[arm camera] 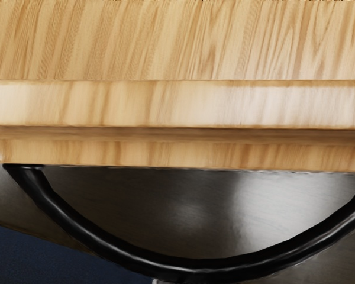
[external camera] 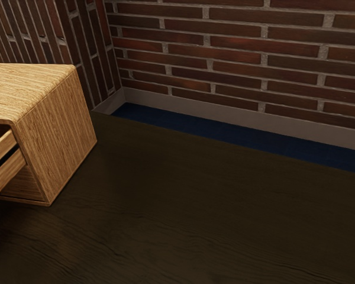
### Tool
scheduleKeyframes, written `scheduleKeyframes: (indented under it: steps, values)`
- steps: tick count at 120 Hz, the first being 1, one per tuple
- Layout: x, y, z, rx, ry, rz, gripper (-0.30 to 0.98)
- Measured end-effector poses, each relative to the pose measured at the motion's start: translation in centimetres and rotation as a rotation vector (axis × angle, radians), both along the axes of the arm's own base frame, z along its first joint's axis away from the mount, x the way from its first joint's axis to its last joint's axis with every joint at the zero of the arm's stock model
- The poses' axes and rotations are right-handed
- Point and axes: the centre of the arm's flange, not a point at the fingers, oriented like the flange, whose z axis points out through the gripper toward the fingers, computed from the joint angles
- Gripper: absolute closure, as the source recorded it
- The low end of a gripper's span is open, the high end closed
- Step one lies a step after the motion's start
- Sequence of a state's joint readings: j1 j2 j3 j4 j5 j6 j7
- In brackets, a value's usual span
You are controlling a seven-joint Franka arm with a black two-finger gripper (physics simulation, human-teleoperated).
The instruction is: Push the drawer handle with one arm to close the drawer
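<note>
Drawer (external camera: 9, 170) sticks out of the wooden cabinet (external camera: 62, 133) at the exterior view's left, pulled toward the left and near side, so it's open and the push is still to do. Handle (arm camera: 195, 268) is a black bow, round in section, glossy, set against the pale wooden front edge (arm camera: 177, 152) in the wrist view; it looks rigid, metal or hard plastic. Can't tell if the jaws are apart or together, nor if they touch the handle. Drawer probably slides on a straight track, fairly light, maybe some drag; shouldn't flex or break. Best contact is the middle of the bow, pushed square toward the cabinet; near one end it could skew and bind. Smooth curve may be slippery, so off-centre contact could skate along it. No grasp needed, just steady pressure. Cabinet is boxy with softened edges, light wood, streaky grain on top and side. Counter (external camera: 165, 207) is dark brown with faint ripples, dull sheen. Dark blue strip (external camera: 248, 139) runs beyond it on the far side, then grey skirting (external camera: 225, 114) and a rough red-brown brick wall (external camera: 236, 53) with pale mortar.
</note>
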State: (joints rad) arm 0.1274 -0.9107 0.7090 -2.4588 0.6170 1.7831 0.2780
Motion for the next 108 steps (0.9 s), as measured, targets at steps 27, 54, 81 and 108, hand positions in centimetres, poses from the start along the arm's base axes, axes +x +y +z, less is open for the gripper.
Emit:
scheduleKeyframes:
  steps: [27, 54, 81, 108]
  values:
    - [0.7, 0.2, 0.5, 0.021, -0.032, -0.015, 0.79]
    - [3.3, 0.5, 0.3, 0.036, -0.020, -0.049, 0.79]
    - [4.6, 0.9, 0.3, 0.055, -0.017, -0.054, 0.79]
    - [5.7, 1.4, 1.1, 0.076, -0.024, -0.058, 0.79]
